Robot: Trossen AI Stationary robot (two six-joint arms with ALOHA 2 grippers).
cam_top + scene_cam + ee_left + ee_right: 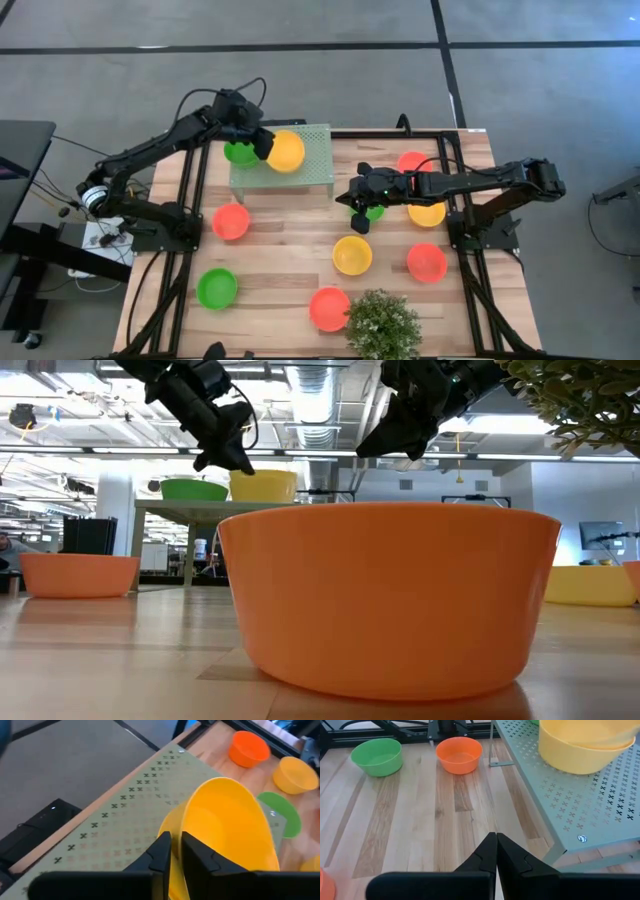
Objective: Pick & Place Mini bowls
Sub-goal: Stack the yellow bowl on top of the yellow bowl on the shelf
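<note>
Yellow bowl (287, 151) on perforated stand (310, 165), tilted, rim pinched in left jaws (176, 851); green bowl (240, 153) just beside it on stand. Release needs bowl level first. Right jaws (496, 851) pressed together, empty, above tabletop (280, 250) near stand. No readable writing.

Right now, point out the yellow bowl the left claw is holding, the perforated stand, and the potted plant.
yellow bowl (287, 151), high view, centre of its inside.
perforated stand (312, 172), high view, bare top near its right front corner.
potted plant (381, 322), high view, middle of the foliage.
</note>
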